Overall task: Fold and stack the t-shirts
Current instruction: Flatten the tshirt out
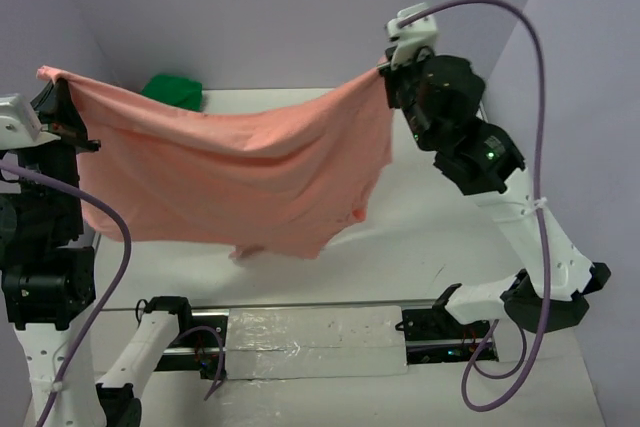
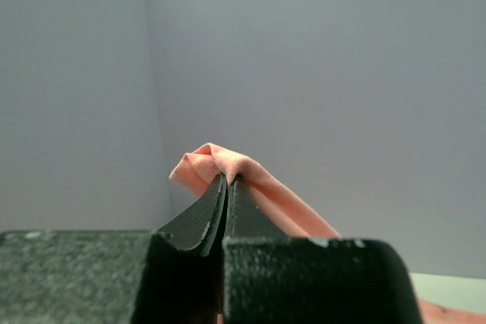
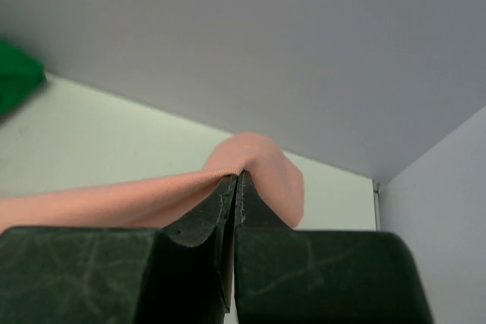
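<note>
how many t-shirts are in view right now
2. The pink shirt hangs spread in the air, pinched at either end by the left gripper and the right gripper. The green shirt lies bunched at the table's far left. Others may be hidden behind the pink one.

The left arm (image 1: 42, 277) stands upright at the left edge of the pink shirt (image 1: 240, 172), its wrist high. The left gripper (image 1: 57, 85) is pinched tight on the shirt's top left corner, black fingers (image 2: 203, 218) pressed together with cloth bunched over their tips. The right arm (image 1: 525, 222) leans up and inward from the shirt's right side, elbow bent, and the right gripper (image 1: 386, 69) is clamped the same way on the top right corner, at about the same height.
</note>
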You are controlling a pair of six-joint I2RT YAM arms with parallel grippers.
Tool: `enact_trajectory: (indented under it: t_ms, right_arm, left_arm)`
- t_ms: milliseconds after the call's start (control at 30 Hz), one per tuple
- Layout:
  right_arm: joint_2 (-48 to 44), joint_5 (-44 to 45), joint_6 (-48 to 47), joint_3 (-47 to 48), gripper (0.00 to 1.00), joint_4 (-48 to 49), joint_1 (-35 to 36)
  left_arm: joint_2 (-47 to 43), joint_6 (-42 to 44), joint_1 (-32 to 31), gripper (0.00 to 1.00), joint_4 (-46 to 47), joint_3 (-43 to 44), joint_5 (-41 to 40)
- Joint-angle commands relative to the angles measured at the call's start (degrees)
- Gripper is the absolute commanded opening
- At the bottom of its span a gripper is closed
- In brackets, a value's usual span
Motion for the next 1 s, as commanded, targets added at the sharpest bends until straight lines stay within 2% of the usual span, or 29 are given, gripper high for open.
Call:
enact_trajectory:
  t_ms: [0, 67, 167, 300, 433, 500, 600, 700, 800, 967]
  right_arm:
    - [-3.6, 4.6, -1.3, -4.1, 0.00, 1.3, 1.3]
    - [-5.4, 7.6, -3.1, -8.1, 0.00, 5.0, 0.6]
    - [-7.9, 7.0, -3.5, -8.8, 0.00, 4.9, -4.9]
    - [-9.4, 6.8, -4.0, -9.6, 0.00, 6.0, -19.0]
    - [-11.2, 5.5, -6.7, -12.7, 0.00, 10.9, -30.3]
    - [-11.2, 3.4, -7.2, -12.3, 0.00, 10.9, -33.2]
    - [-11.3, 2.3, -8.4, -12.1, 0.00, 12.2, -35.1]
    - [-9.2, 1.2, -7.8, -8.0, 0.00, 10.6, -35.2]
    - [-5.7, 0.5, -6.2, 1.2, 0.00, 7.2, -35.1]
    - [-3.9, 0.7, -5.5, 6.9, 0.00, 4.0, -32.6]
  left_arm:
    - [-0.7, 0.5, 0.5, 0.00, -5.4, 1.3, -1.4]
    - [-0.3, -0.2, 0.5, 0.00, -6.2, 2.9, -0.5]
    - [1.1, -2.2, 0.5, 0.00, -6.8, 4.8, 1.6]
    - [4.0, -6.1, 0.5, 0.00, -6.9, 5.8, 5.2]
    - [4.4, -7.1, 0.5, 0.00, -4.2, 2.9, 6.8]
    - [4.1, -7.0, 0.5, 0.00, -2.9, 1.1, 6.9]
    - [4.0, -6.7, 0.5, 0.00, -0.7, -1.9, 6.5]
    - [3.8, -6.8, 0.5, 0.00, 0.8, -4.3, 6.7]
    - [3.5, -6.9, 0.5, 0.00, 1.7, -6.5, 6.5]
    - [2.1, -7.0, 0.3, 0.00, 1.7, -8.6, 6.8]
